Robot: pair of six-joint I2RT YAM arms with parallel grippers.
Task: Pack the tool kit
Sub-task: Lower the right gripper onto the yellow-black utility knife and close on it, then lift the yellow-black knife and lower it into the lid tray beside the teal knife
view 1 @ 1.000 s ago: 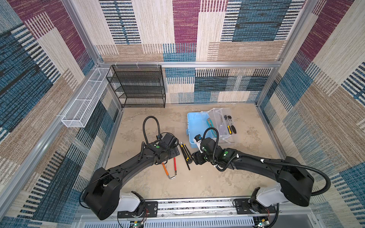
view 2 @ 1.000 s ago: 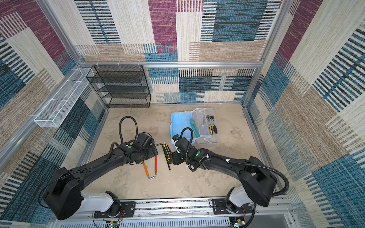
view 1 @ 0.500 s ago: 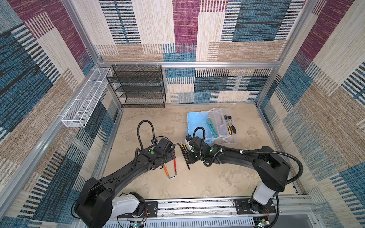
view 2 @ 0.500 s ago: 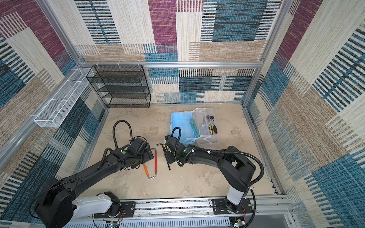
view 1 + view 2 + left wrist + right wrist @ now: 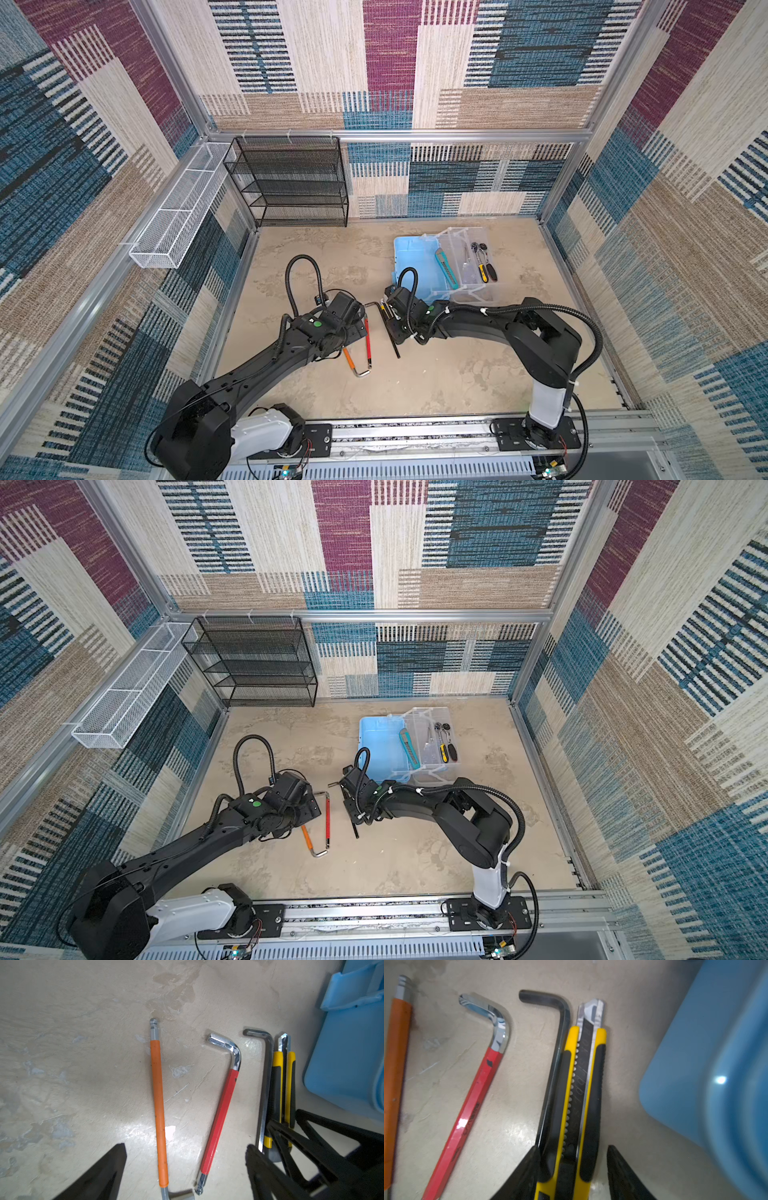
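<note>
The light blue toolbox [image 5: 417, 266] stands open at the back right, its clear tray [image 5: 467, 286] holding a teal utility knife [image 5: 446, 269] and ratchets [image 5: 484, 262]. A yellow-black utility knife [image 5: 581, 1084] lies on the floor against a black hex key [image 5: 556, 1053]. My right gripper [image 5: 573, 1148] straddles both. One finger touches them and the other stands a little off, so the jaws are still open. My left gripper [image 5: 186, 1146] hovers open over the red hex key [image 5: 224, 1109] and the orange hex key [image 5: 159, 1105].
A black wire-mesh rack [image 5: 291, 183] stands against the back wall. A long white mesh basket [image 5: 183, 208] hangs on the left wall. The toolbox corner [image 5: 695, 1084] lies close beside the right gripper. The arms' mounting rail [image 5: 415, 432] runs along the front.
My right gripper has come down over the knife and its jaws have narrowed around it. My left arm has drawn back a little; its jaws stay wide.
</note>
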